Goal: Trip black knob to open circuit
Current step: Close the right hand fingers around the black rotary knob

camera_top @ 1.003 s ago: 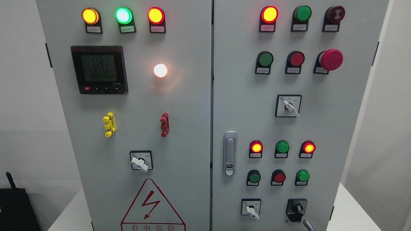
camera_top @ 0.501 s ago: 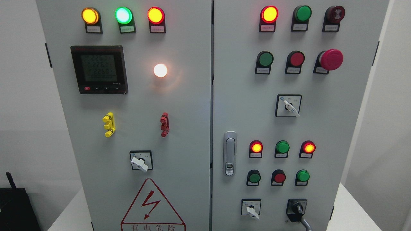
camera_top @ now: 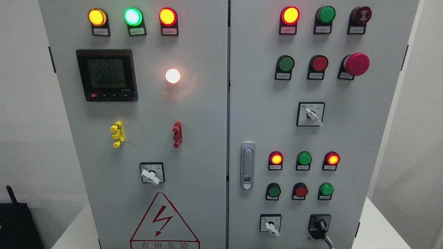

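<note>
The black knob [camera_top: 319, 224] sits on a black square plate at the bottom right of the grey cabinet's right door [camera_top: 346, 138]. Its grip points roughly straight down, tilted slightly. A thin grey curved part of my right hand [camera_top: 329, 241] rises from the bottom edge and reaches the knob's lower right rim. The rest of that hand is below the picture. My left hand does not show.
A white selector switch [camera_top: 271, 225] is just left of the knob. Green and red buttons [camera_top: 301, 191] and lit lamps [camera_top: 276, 158] are above it. The door latch [camera_top: 247, 165] stands at the seam. The left door carries a meter [camera_top: 106, 74] and a white selector switch [camera_top: 151, 174].
The grey part of my right hand has moved up and left from the bottom edge to the knob's lower rim. The knob's grip looks slightly turned. The meter digits changed.
</note>
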`<state>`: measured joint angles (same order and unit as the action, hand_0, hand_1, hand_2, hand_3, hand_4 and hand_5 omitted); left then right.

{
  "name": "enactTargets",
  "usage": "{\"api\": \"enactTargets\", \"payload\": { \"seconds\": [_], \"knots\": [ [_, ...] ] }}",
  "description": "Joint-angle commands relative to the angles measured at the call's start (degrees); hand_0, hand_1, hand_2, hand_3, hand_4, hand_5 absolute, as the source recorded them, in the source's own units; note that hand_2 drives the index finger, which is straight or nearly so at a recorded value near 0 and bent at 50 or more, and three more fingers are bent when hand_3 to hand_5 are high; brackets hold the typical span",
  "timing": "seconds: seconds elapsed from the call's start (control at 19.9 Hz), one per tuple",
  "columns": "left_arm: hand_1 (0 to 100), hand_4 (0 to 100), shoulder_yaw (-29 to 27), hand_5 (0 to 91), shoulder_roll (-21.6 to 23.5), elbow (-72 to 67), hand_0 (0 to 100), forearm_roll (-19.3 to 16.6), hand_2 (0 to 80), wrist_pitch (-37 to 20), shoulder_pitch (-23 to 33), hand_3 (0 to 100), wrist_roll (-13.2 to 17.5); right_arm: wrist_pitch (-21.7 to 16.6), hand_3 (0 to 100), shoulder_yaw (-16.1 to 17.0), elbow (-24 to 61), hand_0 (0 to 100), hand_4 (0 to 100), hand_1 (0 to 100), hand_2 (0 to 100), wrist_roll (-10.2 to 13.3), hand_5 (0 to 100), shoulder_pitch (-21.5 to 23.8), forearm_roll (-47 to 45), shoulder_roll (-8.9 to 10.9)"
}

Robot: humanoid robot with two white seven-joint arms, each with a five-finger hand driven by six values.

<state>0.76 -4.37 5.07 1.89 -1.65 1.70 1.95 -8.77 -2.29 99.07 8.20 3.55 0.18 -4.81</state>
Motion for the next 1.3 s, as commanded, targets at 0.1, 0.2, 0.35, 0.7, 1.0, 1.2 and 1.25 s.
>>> {"api": "enactTargets", "payload": {
  "seconds": [0.1,0.2,0.35,0.7,1.0,1.2,1.25],
  "knots": [
    [39,0,-0.1,0.0,0.0,-0.1,12,0.1,0.0,0.1,0.0,0,0.0,-0.6,100,-0.3,1.5,92,100,94,0,-0.2,95,-0.7,0.0,0.06],
    [39,0,-0.1,0.0,0.0,-0.1,12,0.1,0.0,0.1,0.0,0,0.0,-0.8,100,-0.3,1.6,92,100,94,0,-0.3,95,-0.7,0.1,0.06],
    [39,0,-0.1,0.0,0.0,-0.1,12,0.1,0.0,0.1,0.0,0,0.0,-0.8,100,-0.5,1.8,92,100,94,0,-0.3,95,-0.7,0.2,0.06],
    [39,0,-0.1,0.0,0.0,-0.1,12,0.1,0.0,0.0,0.0,0,0.0,-1.0,100,-2.2,2.0,92,100,94,0,-0.3,95,-0.8,0.5,0.06],
    [39,0,-0.1,0.0,0.0,-0.1,12,0.1,0.0,0.1,0.0,0,0.0,-1.0,100,-2.7,2.4,92,100,95,0,-0.3,95,-0.8,0.6,0.06],
    [39,0,-0.1,0.0,0.0,-0.1,12,0.1,0.0,0.1,0.0,0,0.0,-1.0,100,-2.8,2.6,92,100,95,0,-0.4,95,-0.9,0.7,0.06],
    [39,0,-0.1,0.0,0.0,-0.1,12,0.1,0.0,0.1,0.0,0,0.0,-1.0,100,-2.8,2.9,92,100,95,0,-0.4,95,-0.9,0.8,0.06]
  ]
}}
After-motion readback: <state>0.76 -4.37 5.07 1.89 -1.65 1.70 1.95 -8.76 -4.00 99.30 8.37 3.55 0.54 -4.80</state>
